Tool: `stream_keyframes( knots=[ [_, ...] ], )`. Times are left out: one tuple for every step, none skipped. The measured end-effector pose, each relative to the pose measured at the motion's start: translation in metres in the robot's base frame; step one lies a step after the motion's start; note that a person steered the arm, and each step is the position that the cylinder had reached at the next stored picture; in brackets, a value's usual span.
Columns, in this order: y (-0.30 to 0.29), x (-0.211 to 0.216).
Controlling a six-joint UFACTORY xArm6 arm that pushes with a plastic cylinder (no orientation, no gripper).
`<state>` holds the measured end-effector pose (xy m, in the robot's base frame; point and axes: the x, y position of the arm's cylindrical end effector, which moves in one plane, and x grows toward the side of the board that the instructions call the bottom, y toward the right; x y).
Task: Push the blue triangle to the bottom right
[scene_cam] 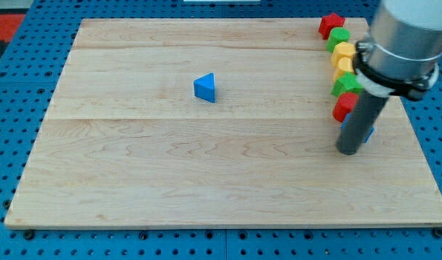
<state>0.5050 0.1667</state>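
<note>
Our table point(170, 180) is a pale wooden board lying on a blue pegboard base point(11, 108). We carry no hand, only a dark rod, and my tip point(349, 150) rests on the wood at the view's right, well apart from the blue triangle point(205, 87), which sits alone left of centre in the upper half. Beside the rod a column of blocks runs down from the top right corner: red point(331, 24), green point(339, 37), yellow point(344, 54), yellow, green point(345, 84), red point(344, 107). A blue block point(369, 133) peeks out behind the rod.
</note>
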Motion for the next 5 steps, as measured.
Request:
stream_keyframes(
  knots=[
    [-0.037, -0.007],
    [-0.063, -0.031],
    [-0.082, -0.066],
    [-0.100, -0.107],
    [-0.140, -0.151]
  ],
)
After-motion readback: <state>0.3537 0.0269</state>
